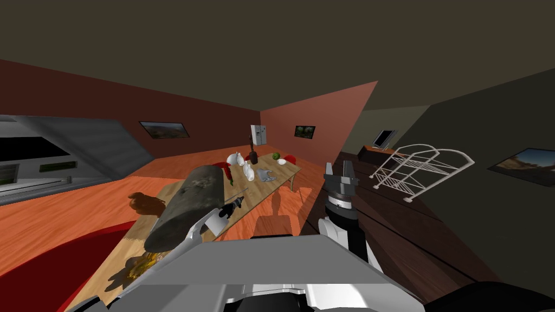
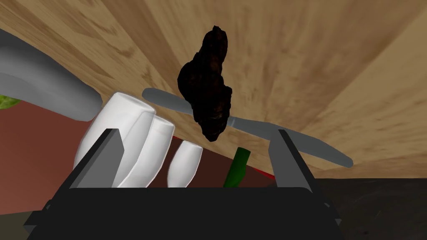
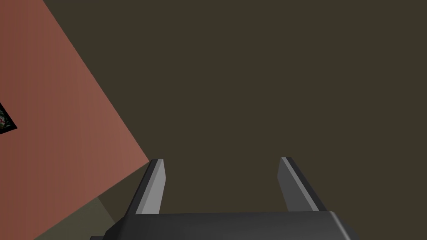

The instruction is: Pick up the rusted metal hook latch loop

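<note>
The rusted hook latch loop (image 2: 207, 89) is a dark brown, lumpy piece lying on the wooden table (image 2: 317, 62), across a grey knife (image 2: 267, 129). My left gripper (image 2: 199, 143) is open just short of it, one finger to each side and nothing between them. In the head view the left gripper (image 1: 234, 206) hangs over the table's near half (image 1: 282, 176). My right gripper (image 1: 340, 169) is raised beside the table, open and empty, as the right wrist view (image 3: 221, 183) also shows.
White vases (image 2: 137, 141) and the green stem of a red chili pepper are close by the left fingers. A big dark grey cylinder (image 1: 187, 208) lies on the table by my left arm. A white wire rack (image 1: 417, 168) stands at the right on the dark floor.
</note>
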